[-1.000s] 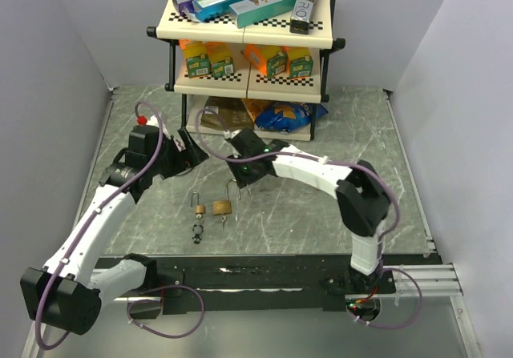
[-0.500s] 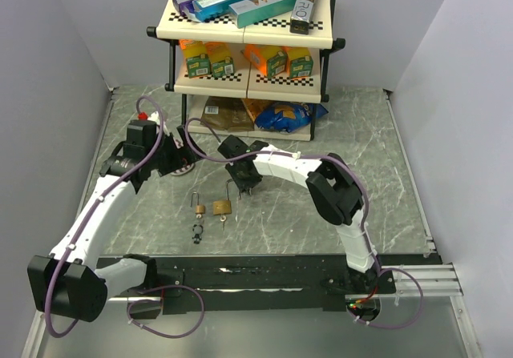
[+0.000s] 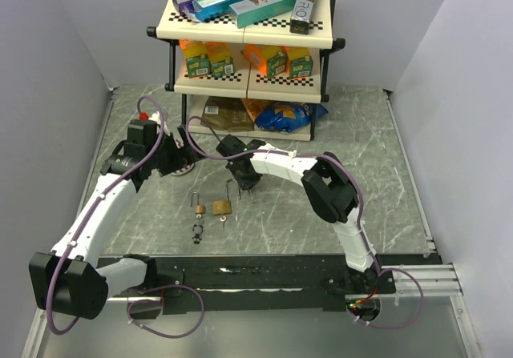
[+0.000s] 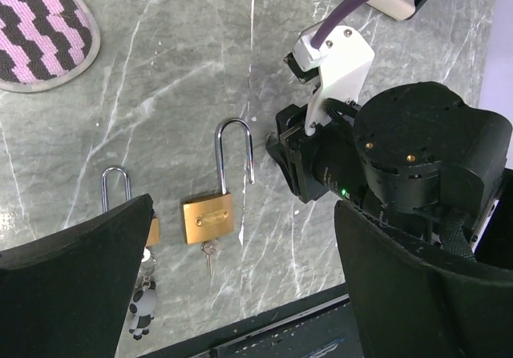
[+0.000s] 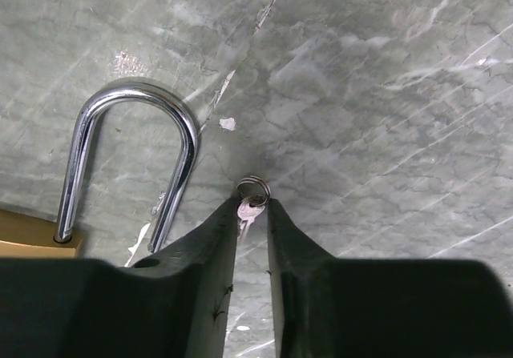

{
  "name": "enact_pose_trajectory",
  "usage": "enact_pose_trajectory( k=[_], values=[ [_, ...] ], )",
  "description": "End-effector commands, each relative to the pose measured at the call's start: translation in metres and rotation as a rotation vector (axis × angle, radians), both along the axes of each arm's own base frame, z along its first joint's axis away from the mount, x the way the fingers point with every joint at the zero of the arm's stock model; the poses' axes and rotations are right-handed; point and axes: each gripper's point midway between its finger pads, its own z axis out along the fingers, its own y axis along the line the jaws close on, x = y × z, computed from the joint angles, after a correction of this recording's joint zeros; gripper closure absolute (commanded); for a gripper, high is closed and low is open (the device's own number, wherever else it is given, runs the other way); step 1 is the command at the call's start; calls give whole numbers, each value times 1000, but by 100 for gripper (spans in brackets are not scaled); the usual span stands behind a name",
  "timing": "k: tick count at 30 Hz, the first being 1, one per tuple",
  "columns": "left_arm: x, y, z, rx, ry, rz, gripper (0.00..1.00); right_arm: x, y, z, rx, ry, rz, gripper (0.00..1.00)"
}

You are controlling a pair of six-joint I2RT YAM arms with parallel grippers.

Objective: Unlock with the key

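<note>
A brass padlock (image 3: 222,207) lies on the marble table with its shackle (image 4: 235,154) open and a key in its keyhole (image 4: 208,252). My right gripper (image 3: 244,180) is just right of the shackle (image 5: 132,154), tips down at the table. Its fingers (image 5: 212,246) are closing on a small silver key (image 5: 247,209) with a ring. My left gripper (image 3: 181,161) hovers to the left, open and empty, its view looking down on the padlock (image 4: 208,218). A smaller padlock (image 3: 199,208) with a panda key fob (image 4: 140,314) lies left of the brass one.
A pink and black striped pad (image 4: 36,22) lies under the left gripper. A three-tier shelf (image 3: 248,30) with boxes and snack bags stands at the back. The black rail (image 3: 264,278) runs along the near edge.
My right arm's elbow has swung left and its wrist has turned, while the gripper stays beside the shackle. My left arm has barely moved.
</note>
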Motion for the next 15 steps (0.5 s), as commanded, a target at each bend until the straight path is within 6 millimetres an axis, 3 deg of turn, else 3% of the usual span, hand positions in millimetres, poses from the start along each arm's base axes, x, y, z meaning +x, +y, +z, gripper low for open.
enact_pose_trajectory(
  k=[1,10,15],
  values=[
    [4,-7,19,-24,-66,-41,1,-1,-7,-4,-29,22,-27,76],
    [5,-11,26,-40,-91,-56,1,0,-8,11,46,36,-74,98],
    [6,-13,34,-63,-113,-56,1,3,-12,24,82,30,-101,100]
  ],
)
